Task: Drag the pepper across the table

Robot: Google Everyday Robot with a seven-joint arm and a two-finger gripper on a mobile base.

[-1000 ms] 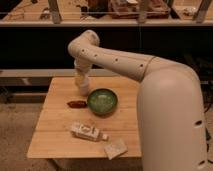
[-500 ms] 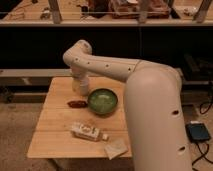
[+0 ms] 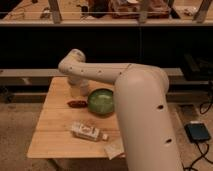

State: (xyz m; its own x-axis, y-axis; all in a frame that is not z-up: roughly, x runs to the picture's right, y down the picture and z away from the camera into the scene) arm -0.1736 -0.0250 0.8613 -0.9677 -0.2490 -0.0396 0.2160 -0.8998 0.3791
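Observation:
The pepper, small, dark red and glossy, lies on the light wooden table just left of a green bowl. My white arm reaches in from the lower right, bends at an elbow above the table's far edge and points down. The gripper hangs directly behind and well above the pepper. It is open and holds nothing. The arm's wrist hides part of the table behind the pepper.
A pale labelled bottle lies on its side near the table's front. A small pale packet sits at the front edge beside my arm. A dark shelf runs behind the table. A black device with cables lies on the floor at right.
The arm's elbow has swung left and lower, and the gripper has come down toward the pepper. The pepper, bowl and bottle have not moved.

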